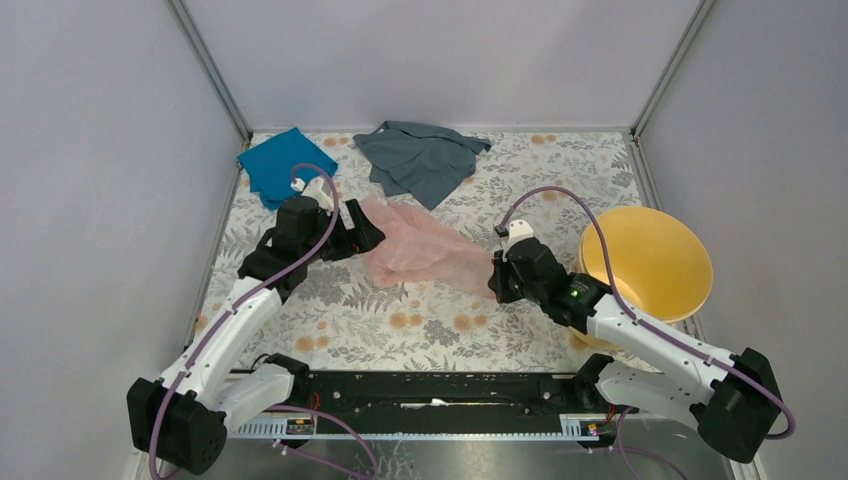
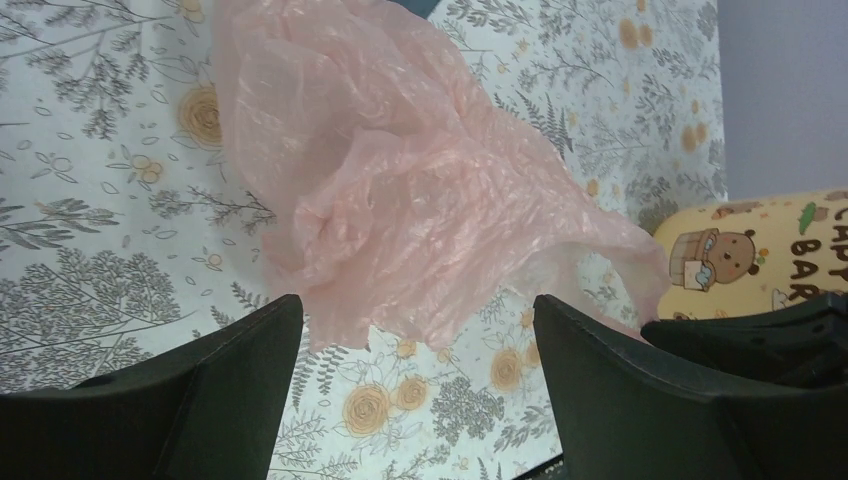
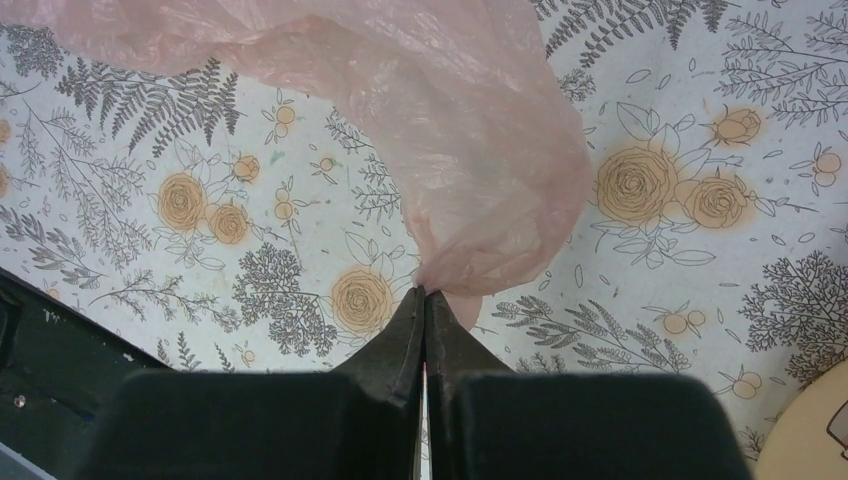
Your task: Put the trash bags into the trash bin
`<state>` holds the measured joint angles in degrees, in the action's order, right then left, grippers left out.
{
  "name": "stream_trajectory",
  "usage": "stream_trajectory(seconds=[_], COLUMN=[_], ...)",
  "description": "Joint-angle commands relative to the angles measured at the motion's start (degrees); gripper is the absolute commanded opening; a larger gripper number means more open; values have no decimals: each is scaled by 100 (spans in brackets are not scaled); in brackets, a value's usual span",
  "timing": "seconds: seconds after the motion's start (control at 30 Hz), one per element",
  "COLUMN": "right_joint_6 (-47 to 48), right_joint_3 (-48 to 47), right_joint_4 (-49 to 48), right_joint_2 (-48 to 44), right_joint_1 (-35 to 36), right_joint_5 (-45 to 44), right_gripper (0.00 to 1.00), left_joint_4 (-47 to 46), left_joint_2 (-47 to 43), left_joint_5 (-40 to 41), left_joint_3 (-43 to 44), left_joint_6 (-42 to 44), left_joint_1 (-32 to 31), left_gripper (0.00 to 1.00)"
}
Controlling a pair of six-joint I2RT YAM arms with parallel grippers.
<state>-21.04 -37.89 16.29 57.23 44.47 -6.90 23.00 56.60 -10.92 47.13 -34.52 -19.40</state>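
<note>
The pale pink trash bag (image 1: 415, 245) lies crumpled on the floral tablecloth between the two arms, also seen as the trash bag (image 2: 400, 190) and the trash bag (image 3: 450, 120). My right gripper (image 3: 425, 292) is shut on one corner of the film, at the bag's right end (image 1: 497, 272). My left gripper (image 2: 415, 320) stands open just short of the bag's left end, nothing between its fingers (image 1: 365, 235). The yellow-orange trash bin (image 1: 648, 262) stands upright at the right, its mouth facing the camera; its printed wall (image 2: 760, 250) shows in the left wrist view.
A teal cloth (image 1: 282, 163) lies at the back left and a grey cloth (image 1: 420, 158) at the back middle. Grey walls close the table (image 1: 440, 330) on three sides. A black rail (image 1: 430, 395) runs along the near edge between the arm bases.
</note>
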Motion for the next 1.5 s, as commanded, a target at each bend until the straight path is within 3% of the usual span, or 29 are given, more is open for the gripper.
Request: stream_trajectory(seconds=[0.0,0.17,0.3,0.37,0.6,0.9,1.0,1.4,1.47], right_joint_6=[55,102,73,71,155,179,178,172,139], right_joint_3=[-263,-197,-101,-57,-20,-25,52,87,84], right_joint_4=[-215,-273,-346,-367,-377,-457,-505,-509,-522], right_joint_2=[130,176,108,72,72,134,102,119,148], right_joint_1=[-7,-7,-8,-8,-6,-8,-8,-8,-4], right_joint_5=[-79,-68,-24,-22,6,92,75,116,147], right_gripper=[0,0,0,0,0,0,0,0,0], left_joint_4=[-173,16,153,197,483,998,1222,1584,1561], left_joint_2=[199,1088,1686,1881,2492,3172,3375,3443,3428], left_joint_5=[437,229,620,839,1004,1555,1945,2538,2402], left_joint_3=[297,920,1262,1364,1645,2417,2592,3078,3048], left_joint_6=[119,500,808,989,1414,1702,1873,2359,2437], left_joint_1=[24,-22,-225,-356,-538,-728,-836,-977,-962], left_gripper=[87,82,66,63,72,71,64,58,61])
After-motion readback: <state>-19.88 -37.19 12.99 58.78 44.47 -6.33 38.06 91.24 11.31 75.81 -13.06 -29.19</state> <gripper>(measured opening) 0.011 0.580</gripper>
